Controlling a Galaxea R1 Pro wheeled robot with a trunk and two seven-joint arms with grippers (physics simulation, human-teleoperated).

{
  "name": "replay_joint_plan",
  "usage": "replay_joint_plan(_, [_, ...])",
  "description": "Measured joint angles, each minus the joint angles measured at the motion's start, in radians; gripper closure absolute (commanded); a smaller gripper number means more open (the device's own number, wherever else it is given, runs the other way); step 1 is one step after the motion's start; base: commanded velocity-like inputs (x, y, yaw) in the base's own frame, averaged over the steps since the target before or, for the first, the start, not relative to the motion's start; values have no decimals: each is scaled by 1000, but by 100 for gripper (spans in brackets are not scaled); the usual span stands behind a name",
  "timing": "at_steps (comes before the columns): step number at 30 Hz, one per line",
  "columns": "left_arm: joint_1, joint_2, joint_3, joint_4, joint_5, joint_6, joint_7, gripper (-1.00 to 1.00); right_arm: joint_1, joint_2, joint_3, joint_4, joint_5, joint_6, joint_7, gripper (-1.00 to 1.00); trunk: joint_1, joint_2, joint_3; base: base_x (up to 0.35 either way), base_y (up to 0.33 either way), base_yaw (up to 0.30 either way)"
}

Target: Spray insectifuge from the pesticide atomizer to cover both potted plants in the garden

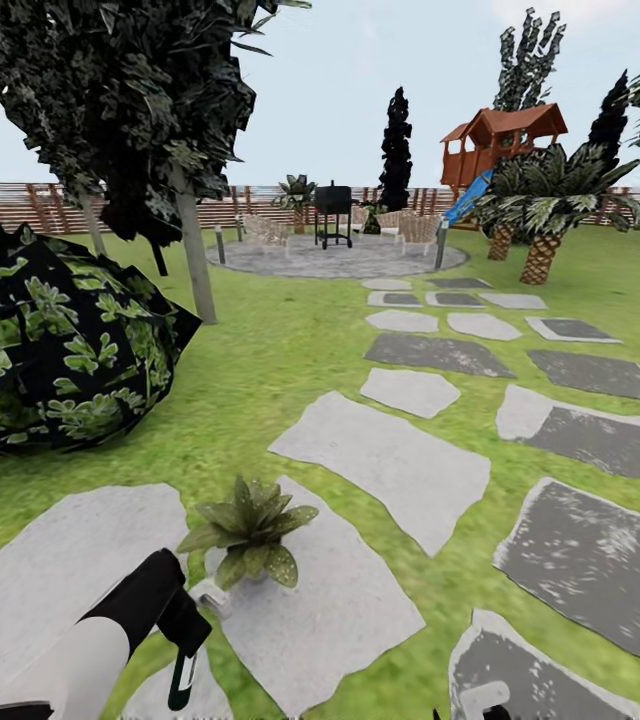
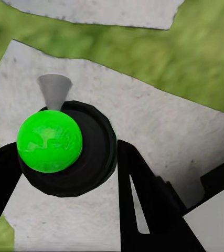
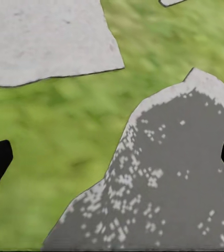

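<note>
Left pincer (image 1: 182, 640) closed around the spray bottle (image 1: 184, 672), held low over a pale stepping stone (image 1: 335, 600); bottle seen end-on between black fingers (image 2: 148, 210); small potted plant (image 1: 250, 525) just ahead on the next stone; right pincer (image 3: 112, 157) spread wide above grass (image 3: 64, 152) and grey stone (image 3: 180, 184).

Left arm (image 1: 55, 665): smooth white forearm shell, matte black wrist housing tapering forward. Left gripper (image 2: 64, 173): black fingers (image 2: 143, 205), angular, with a slim triangular cut-out. Right gripper (image 3: 112, 157): black finger tips at frame edges; white part (image 1: 485, 698) at head-view bottom.
</note>
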Motion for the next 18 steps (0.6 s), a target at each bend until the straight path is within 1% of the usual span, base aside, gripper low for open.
replay_joint_plan(6, [0, -1, 0, 5, 0, -1, 0, 100, 0, 0, 0, 0, -1, 0, 0, -100, 0, 0, 0, -24, 34, -235])
replay_joint_plan(10, [0, -8, -1, 4, 2, -1, 5, 100, 0, 0, 0, 0, 0, 0, 0, -100, 0, 0, 0, -1, 2, -68])
replay_joint_plan(12, [0, -21, -1, 4, 1, 0, 45, 100, 0, 0, 0, 0, 0, 0, 0, -100, 0, 0, 0, 0, 0, -11])
replay_joint_plan(13, [0, -28, -1, 4, 6, 1, 89, 100, 0, 0, 0, 0, 0, 0, 0, -100, 0, 0, 0, 0, 0, -5])
replay_joint_plan(15, [0, -34, 0, 4, 14, 4, 138, 100, 0, 0, 0, 0, 0, 0, 0, -100, 0, 0, 0, 0, 0, -1])
replay_joint_plan(18, [0, -35, 0, 5, 18, 6, 153, 100, 0, 0, 0, 0, 0, 0, 0, -100, 0, 0, 0, 0, 0, 0])
